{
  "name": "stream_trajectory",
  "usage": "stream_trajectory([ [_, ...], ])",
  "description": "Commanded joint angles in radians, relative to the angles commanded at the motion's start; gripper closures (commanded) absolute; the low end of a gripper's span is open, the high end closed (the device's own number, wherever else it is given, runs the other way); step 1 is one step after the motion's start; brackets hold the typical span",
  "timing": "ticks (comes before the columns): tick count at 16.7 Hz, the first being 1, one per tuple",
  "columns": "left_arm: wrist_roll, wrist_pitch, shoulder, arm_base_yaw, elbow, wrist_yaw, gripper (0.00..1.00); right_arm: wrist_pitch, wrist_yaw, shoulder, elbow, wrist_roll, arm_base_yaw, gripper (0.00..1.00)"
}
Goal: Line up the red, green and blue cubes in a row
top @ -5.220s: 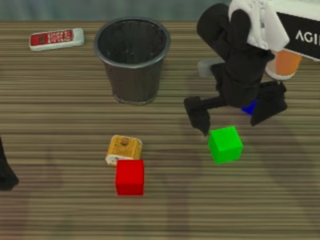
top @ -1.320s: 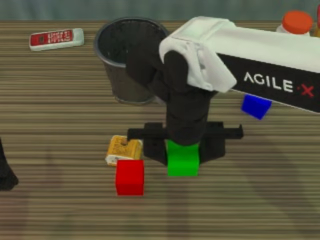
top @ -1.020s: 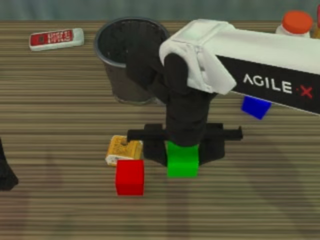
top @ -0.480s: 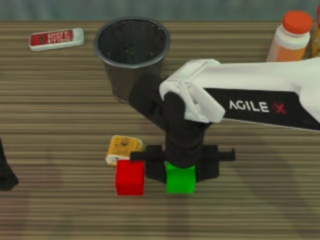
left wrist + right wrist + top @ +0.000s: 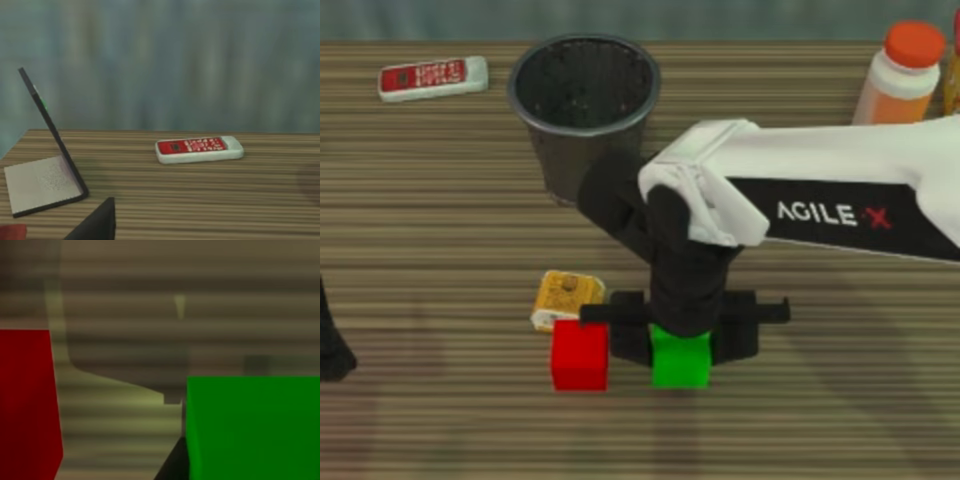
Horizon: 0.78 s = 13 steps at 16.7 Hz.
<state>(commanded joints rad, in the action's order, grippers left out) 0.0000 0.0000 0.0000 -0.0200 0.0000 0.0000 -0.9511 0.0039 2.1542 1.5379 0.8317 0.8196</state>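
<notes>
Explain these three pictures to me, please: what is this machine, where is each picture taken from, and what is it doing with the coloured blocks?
This is a computer-rendered scene of two robot arms at a striped table.

The top view looks down from above. The white and black right arm reaches in from the right, and its right gripper sits over the green cube, fingers on either side, right of the red cube with a small gap between. Whether it is squeezing the cube is hard to tell. The blue cube is not visible. Also there: a yellow-orange box, a dark bin, a red remote and an orange-capped bottle.

The right wrist view looks from that arm's hand at both cubes close up.

The left arm is parked at the left edge; its wrist view shows the remote and a laptop.
</notes>
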Motion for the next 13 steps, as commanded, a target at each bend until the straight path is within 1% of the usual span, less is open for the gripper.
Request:
stream_trajectory([
  [7,0.000,0.000,0.000,0.000,0.000,0.000,0.00,0.000,0.000,0.000,0.000,0.000,0.000,0.02],
  [8,0.000,0.000,0.000,0.000,0.000,0.000,0.00,0.000,0.000,0.000,0.000,0.000,0.000,0.00],
  [13,0.000,0.000,0.000,0.000,0.000,0.000,0.00,0.000,0.000,0.000,0.000,0.000,0.000,0.00],
])
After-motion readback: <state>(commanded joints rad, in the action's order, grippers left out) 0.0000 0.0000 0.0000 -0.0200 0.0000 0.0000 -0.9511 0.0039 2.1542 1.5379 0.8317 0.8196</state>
